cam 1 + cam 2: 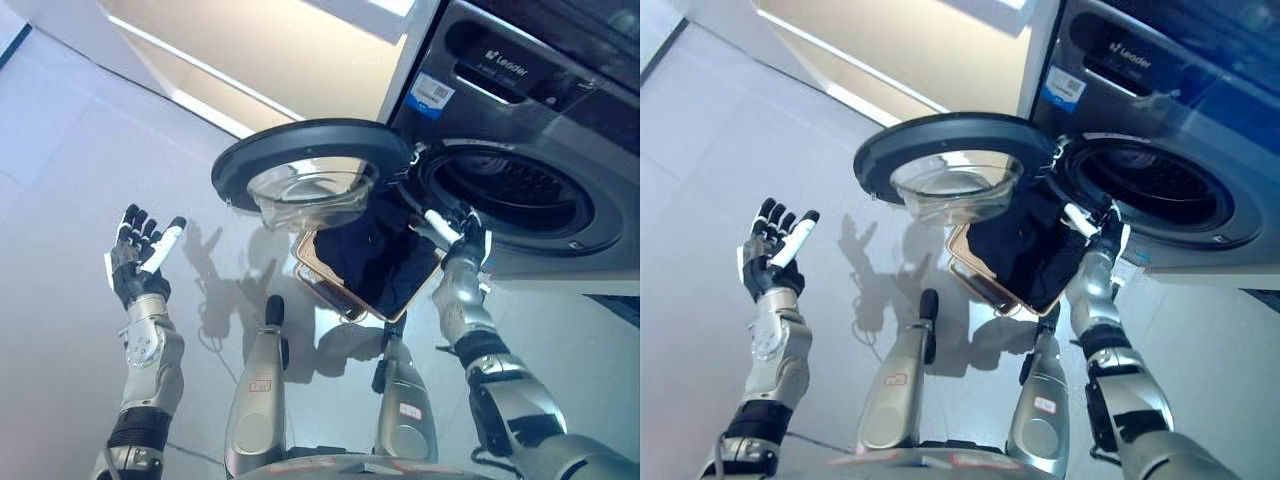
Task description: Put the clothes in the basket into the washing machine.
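Note:
A grey front-loading washing machine [560, 120] stands at the upper right. Its round door [312, 165] is swung wide open to the left and the dark drum opening [520, 195] is exposed. Below the door a tan basket [330, 290] sits on the floor with dark clothes [375, 255] heaped in it, the heap reaching up toward the door hinge. My right hand [462, 240] is at the upper right edge of the clothes, just in front of the drum's lower left rim. My left hand [138, 255] is raised far to the left, open, holding nothing.
Pale glossy floor tiles [60, 180] spread to the left and front. A light cabinet front [280, 50] runs along the back, left of the machine. The open door overhangs the basket's far side.

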`<state>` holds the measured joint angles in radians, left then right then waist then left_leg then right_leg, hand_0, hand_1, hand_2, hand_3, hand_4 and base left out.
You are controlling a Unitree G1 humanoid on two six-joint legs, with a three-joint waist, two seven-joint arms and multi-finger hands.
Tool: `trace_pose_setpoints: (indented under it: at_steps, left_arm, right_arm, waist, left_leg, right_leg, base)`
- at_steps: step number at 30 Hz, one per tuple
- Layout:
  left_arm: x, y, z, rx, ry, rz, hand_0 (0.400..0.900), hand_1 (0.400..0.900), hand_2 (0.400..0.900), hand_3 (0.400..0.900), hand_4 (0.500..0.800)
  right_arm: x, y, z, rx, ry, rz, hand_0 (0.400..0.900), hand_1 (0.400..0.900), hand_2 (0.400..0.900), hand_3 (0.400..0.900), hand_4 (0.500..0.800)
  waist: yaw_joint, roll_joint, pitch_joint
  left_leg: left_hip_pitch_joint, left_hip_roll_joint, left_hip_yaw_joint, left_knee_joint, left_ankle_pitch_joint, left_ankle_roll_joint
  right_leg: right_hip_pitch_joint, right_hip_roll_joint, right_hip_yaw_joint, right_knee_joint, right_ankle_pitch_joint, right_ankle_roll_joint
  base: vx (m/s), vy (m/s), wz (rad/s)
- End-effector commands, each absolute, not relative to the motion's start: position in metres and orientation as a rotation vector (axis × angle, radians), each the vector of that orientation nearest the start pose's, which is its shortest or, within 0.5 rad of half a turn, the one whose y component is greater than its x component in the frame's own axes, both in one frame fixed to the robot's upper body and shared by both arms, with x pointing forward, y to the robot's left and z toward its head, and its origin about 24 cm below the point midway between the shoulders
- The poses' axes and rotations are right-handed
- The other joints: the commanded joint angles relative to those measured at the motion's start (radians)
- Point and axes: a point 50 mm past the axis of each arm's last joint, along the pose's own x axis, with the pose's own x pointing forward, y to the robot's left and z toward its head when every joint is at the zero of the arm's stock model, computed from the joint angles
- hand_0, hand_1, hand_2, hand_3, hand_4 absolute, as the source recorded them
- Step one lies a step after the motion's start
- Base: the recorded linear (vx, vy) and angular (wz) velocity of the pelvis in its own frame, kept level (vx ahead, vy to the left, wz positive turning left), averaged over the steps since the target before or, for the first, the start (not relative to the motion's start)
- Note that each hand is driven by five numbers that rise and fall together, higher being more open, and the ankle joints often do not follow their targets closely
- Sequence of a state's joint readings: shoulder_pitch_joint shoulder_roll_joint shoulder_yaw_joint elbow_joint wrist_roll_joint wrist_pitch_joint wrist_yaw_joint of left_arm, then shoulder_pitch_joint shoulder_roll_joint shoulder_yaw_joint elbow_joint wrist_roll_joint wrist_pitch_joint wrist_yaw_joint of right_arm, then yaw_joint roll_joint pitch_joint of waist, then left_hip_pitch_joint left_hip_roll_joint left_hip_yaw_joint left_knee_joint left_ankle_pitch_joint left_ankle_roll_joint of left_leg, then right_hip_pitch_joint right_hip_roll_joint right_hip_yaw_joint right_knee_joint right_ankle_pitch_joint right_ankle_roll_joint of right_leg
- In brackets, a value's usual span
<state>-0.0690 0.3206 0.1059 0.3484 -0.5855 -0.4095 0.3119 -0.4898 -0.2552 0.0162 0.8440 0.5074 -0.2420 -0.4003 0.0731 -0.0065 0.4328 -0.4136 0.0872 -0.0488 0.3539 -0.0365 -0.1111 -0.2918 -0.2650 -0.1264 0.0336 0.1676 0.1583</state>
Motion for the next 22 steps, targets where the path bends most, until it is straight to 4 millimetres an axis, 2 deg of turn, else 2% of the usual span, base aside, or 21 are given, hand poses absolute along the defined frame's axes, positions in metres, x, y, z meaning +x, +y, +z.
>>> trace_pose_setpoints:
  at_steps: [1,5,9,13,17,22]
  left_arm:
    - [0.232,0.304,0.048,-0.164,-0.254,0.672,0.9,0.9,0.9,0.9,0.8]
    - [0.225,0.313,0.043,-0.123,-0.23,0.719,0.9,0.9,0.9,0.9,0.8]
    - [0.218,0.314,0.041,-0.052,-0.214,0.707,0.9,0.9,0.9,0.9,0.8]
    - [0.211,0.315,0.034,-0.01,-0.185,0.677,0.9,0.9,0.9,0.9,0.8]
    - [0.208,0.315,0.031,0.017,-0.161,0.652,0.9,0.9,0.9,0.9,0.8]
    - [0.201,0.314,0.028,0.025,-0.148,0.626,0.9,0.9,0.9,0.9,0.8]
  right_arm:
    - [0.321,-0.234,0.044,0.12,-0.038,-0.488,0.9,0.9,0.9,0.9,0.8]
    - [0.304,-0.243,0.047,0.065,-0.096,-0.48,0.9,0.9,0.9,0.9,0.8]
    - [0.286,-0.261,0.06,-0.102,-0.173,-0.483,0.9,0.9,0.9,0.9,0.8]
    - [0.276,-0.274,0.079,-0.252,-0.256,-0.5,0.9,0.9,0.9,0.9,0.8]
    - [0.272,-0.28,0.091,-0.317,-0.308,-0.496,0.9,0.9,0.9,0.9,0.8]
    - [0.266,-0.282,0.084,-0.297,-0.289,-0.49,0.9,0.9,0.9,0.9,0.8]
  waist:
    - [-0.009,0.009,-0.123]
    - [-0.02,0.001,-0.166]
    - [-0.022,-0.001,-0.215]
    - [-0.017,-0.004,-0.269]
    - [-0.014,-0.013,-0.314]
    - [-0.011,-0.022,-0.355]
  left_leg:
    - [0.097,0.032,-0.035,-0.211,0.093,0.031]
    - [0.163,0.038,-0.027,-0.254,0.096,0.032]
    - [0.221,0.035,-0.027,-0.298,0.101,0.03]
    - [0.272,0.034,-0.026,-0.346,0.109,0.023]
    - [0.315,0.039,-0.025,-0.374,0.11,0.019]
    - [0.356,0.048,-0.017,-0.39,0.104,0.018]
  right_leg:
    - [0.091,-0.003,-0.028,0.118,-0.141,0.003]
    - [0.144,-0.003,-0.04,0.101,-0.144,0.012]
    - [0.198,-0.004,-0.057,0.085,-0.152,0.022]
    - [0.251,-0.002,-0.082,0.058,-0.155,0.032]
    - [0.287,0.003,-0.089,0.048,-0.161,0.037]
    - [0.321,0.009,-0.089,0.032,-0.163,0.038]
  base:
    - [0.12,-0.016,-0.03]
    - [0.1,-0.004,0.0]
    - [0.1,-0.001,0.08]
    - [0.1,-0.006,0.09]
    - [0.08,0.0,0.03]
    - [0.04,-0.004,-0.04]
